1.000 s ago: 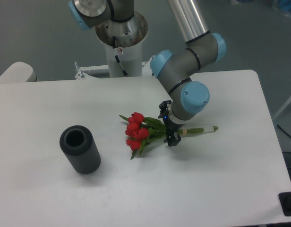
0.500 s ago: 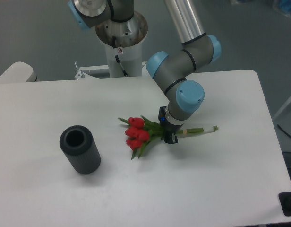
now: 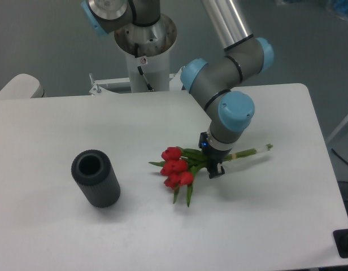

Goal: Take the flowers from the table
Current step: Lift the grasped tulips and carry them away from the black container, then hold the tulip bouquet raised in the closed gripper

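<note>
The flowers (image 3: 177, 167), a small bunch of red tulips with green leaves, lie across the middle of the white table (image 3: 264, 226). Their long green stems (image 3: 250, 152) point right and slightly up. My gripper (image 3: 214, 165) comes down from above and is shut on the stems just right of the red heads, where leaves and stems meet. A dark finger is plainly visible below the wrist. The heads hang a little lower than the stem ends. I cannot tell whether the bunch is touching the tabletop.
A dark grey ribbed cylinder (image 3: 96, 178) stands on the left part of the table, its open end facing up. The arm's base column (image 3: 144, 42) stands behind the far edge. A dark object (image 3: 346, 244) sits off the front right corner.
The gripper has moved right and slightly towards the front, carrying the flowers with it. The bunch has tilted, with the heads lower and the stem ends higher and further right.
</note>
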{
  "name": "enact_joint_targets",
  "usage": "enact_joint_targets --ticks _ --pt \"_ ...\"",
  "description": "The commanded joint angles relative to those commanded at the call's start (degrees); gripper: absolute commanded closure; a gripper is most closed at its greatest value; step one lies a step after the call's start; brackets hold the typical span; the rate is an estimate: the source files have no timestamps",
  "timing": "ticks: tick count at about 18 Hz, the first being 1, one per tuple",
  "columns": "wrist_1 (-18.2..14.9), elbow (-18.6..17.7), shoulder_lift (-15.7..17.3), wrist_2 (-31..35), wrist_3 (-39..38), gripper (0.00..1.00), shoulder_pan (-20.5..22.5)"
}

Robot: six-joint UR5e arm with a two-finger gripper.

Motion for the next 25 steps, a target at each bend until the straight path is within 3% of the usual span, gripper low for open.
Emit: enact_joint_targets --ticks 6,16,21,25 --pt "-4.4 9.5 -4.4 -0.1 -6.1 1.00 -0.6" --pt "-4.7 20.6 -11.7 0.3 -9.2 1.00 -0.4" --pt "-4.7 25.1 -15.0 2.9 -9.2 1.00 -0.6" --pt "-4.7 25.5 -15.7 5.5 -9.2 1.00 -0.8"
